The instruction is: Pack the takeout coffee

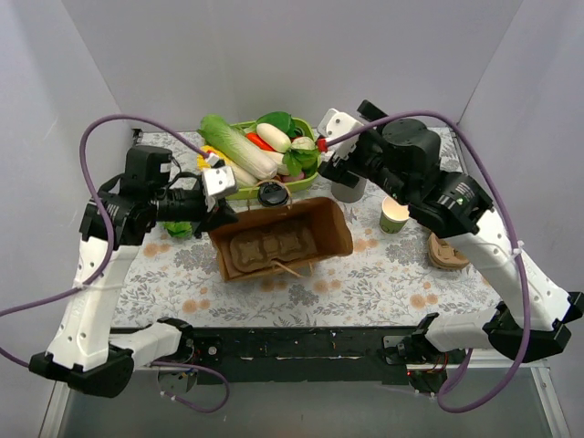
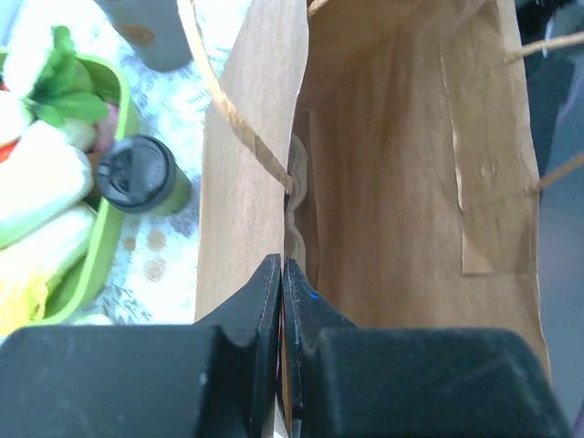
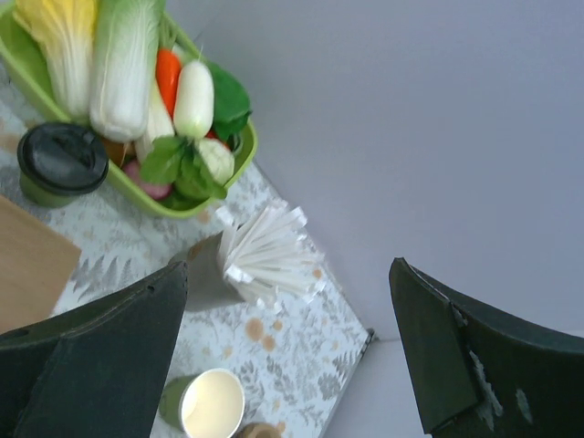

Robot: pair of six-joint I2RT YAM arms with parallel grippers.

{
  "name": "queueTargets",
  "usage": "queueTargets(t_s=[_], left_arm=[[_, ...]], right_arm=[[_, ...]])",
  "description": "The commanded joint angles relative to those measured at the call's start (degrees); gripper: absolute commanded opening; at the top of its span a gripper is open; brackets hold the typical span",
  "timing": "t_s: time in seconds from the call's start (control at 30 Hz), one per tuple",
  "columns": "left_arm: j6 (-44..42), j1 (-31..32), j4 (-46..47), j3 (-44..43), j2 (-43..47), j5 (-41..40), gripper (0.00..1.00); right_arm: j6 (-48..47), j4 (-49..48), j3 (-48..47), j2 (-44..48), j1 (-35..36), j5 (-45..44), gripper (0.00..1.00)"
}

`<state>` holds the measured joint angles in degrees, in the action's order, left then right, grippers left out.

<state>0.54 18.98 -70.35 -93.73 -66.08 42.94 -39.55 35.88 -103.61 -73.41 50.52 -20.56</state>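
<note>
Currently the takeout coffee [image 1: 272, 193] is standing upright on the table [image 1: 383, 283] with its black lid on. It is just beside the far wall of the paper bag [image 1: 315, 239] and touching, or almost touching, the rim of the green vegetable tray [image 1: 308, 179]. So it is not yet packed, and nothing is holding it.

I am keeping the left gripper [image 2: 281, 285] clenched on the far-left corner of the bag. In the left wrist view the two fingers are pressing together with the brown paper between them. I judge that this is carrying the bag. At the bottom of the bag something like a pulp cup carrier [image 1: 265, 248] is lying.

The right gripper [image 3: 287, 272] is released, with its jaws wide apart and nothing between them. It is hanging above the grey straw holder [image 3: 203, 274], to the right of the coffee and apart from it. The lidless cup [image 1: 394, 215] is standing further right, and it is not my target.

As I am judging it, only the preparing of the bag is done. Reaching for the coffee, grasping it, lifting it over the bag wall and lowering it inside are all waiting.
</note>
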Motion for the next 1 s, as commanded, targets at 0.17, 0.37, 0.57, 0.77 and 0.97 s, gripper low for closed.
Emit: queueTargets(t_s=[0.17,0.37,0.57,0.77,0.97], left_arm=[[-11.0,0.3,-4.3,13.1,13.5,4.6,0.00],[-7.7,0.2,-5.1,15.4,19.3,13.1,0.00],[-9.8,-1.1,-8.4,25.4,27.7,17.1,0.00],[-13.5,-5.6,-8.6,26.6,36.9,23.8,0.00],[-18.6,-12.7,-8.7,26.1,44.3,31.7,0.00]], right_arm=[[4.7,-0.2,7.3,3.3,-4.6,0.4,0.98],[6.0,1.2,8.8,2.8,-6.6,1.7,0.98],[7.6,1.2,13.2,2.4,-7.6,3.5,0.98],[8.5,0.6,15.3,2.3,-8.1,4.6,0.98],[9.0,0.7,16.6,2.0,-8.2,6.0,0.98]])
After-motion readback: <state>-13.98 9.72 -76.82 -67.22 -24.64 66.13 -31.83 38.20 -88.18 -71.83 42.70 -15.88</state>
